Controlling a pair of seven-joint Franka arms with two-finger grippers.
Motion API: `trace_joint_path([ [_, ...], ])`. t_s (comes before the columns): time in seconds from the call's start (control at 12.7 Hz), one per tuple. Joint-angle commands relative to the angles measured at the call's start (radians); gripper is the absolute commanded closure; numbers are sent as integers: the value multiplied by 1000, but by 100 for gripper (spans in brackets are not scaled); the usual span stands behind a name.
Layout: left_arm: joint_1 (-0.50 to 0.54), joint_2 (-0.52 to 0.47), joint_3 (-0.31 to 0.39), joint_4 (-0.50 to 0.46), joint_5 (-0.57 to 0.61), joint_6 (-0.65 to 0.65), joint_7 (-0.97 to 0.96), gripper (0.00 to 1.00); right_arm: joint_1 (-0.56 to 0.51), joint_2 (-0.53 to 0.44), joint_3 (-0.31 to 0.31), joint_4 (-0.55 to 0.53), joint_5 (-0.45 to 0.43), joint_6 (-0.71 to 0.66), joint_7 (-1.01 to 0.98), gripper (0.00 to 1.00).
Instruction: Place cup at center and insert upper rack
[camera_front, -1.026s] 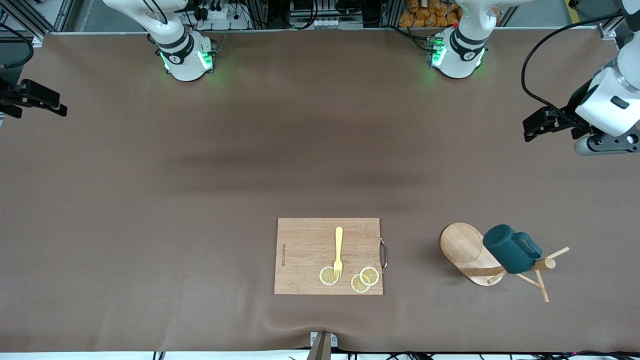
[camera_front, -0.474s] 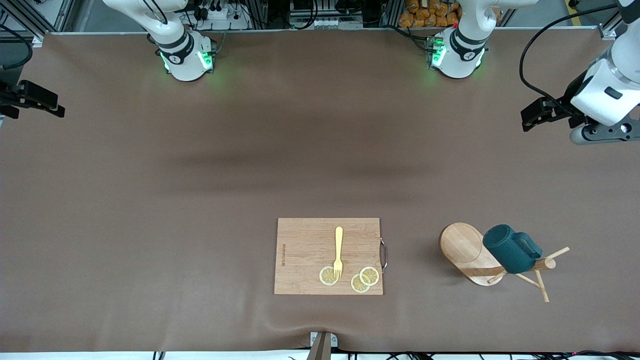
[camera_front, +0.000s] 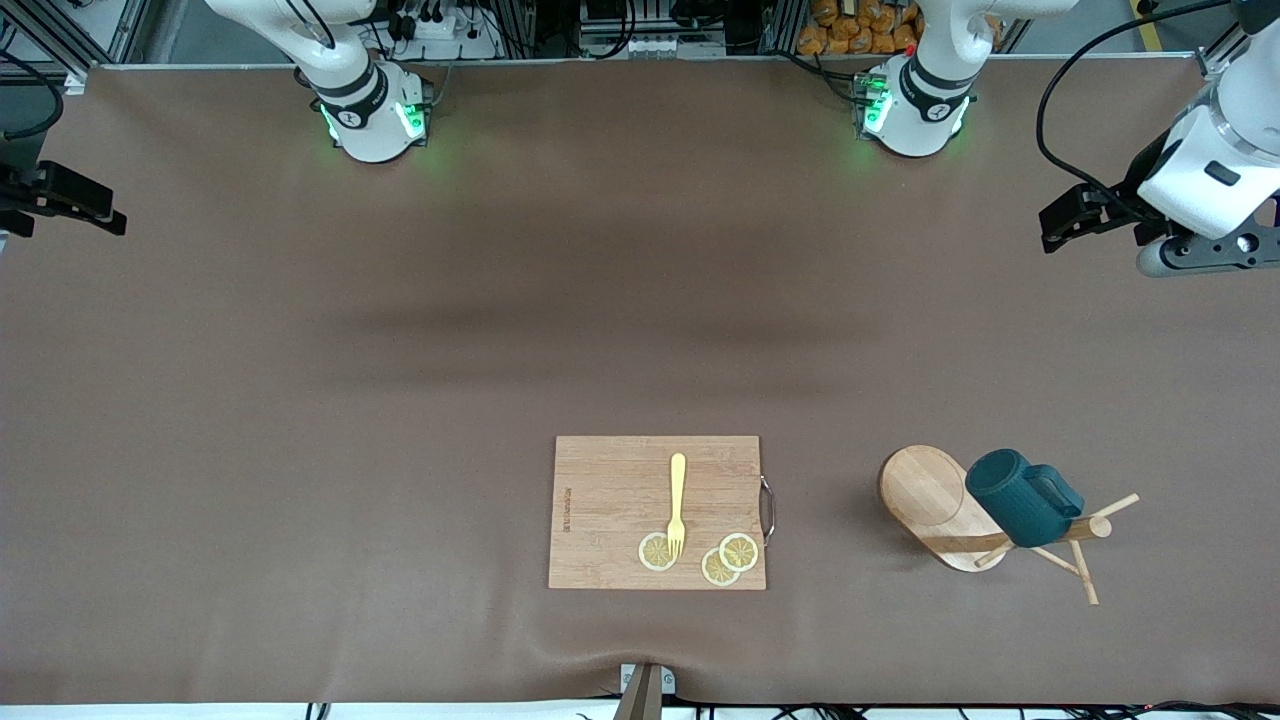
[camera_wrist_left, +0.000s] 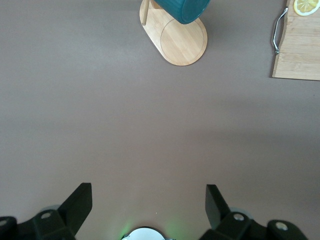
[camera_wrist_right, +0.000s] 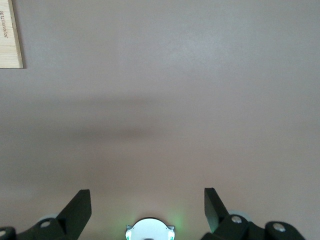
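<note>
The dark teal cup (camera_front: 1020, 497) sits on the light wooden upper rack (camera_front: 925, 492), over its post and thin pegs, near the left arm's end of the table. In the left wrist view the cup (camera_wrist_left: 186, 10) shows above the rack's oval base (camera_wrist_left: 180, 42). My left gripper (camera_front: 1068, 220) is open and empty, up in the air over bare table at the left arm's end; in its wrist view (camera_wrist_left: 148, 192) the jaws stand wide apart. My right gripper (camera_front: 65, 200) is open and empty at the right arm's end, over bare table (camera_wrist_right: 147, 196).
A rectangular wooden cutting board (camera_front: 610, 480) with a metal handle lies nearer the front camera at mid-table. It carries a yellow fork (camera_front: 677, 500) and three lemon slices (camera_front: 657, 552). Its edges show in both wrist views (camera_wrist_left: 300, 55) (camera_wrist_right: 10, 35).
My left gripper has drifted a little toward the robots' bases. My right gripper has edged slightly outward. The cup, rack and board have not moved.
</note>
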Motion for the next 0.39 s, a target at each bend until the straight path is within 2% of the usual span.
trace_joint_path([
  [0.0,-17,-21,29,-15,-13,8,-40,0,9,-6,-3,9,-16,-16,17,0],
  [0.32,-22,-23,30,-15,-5,7,-46,0,9,-8,-3,9,-14,-24,16,0],
])
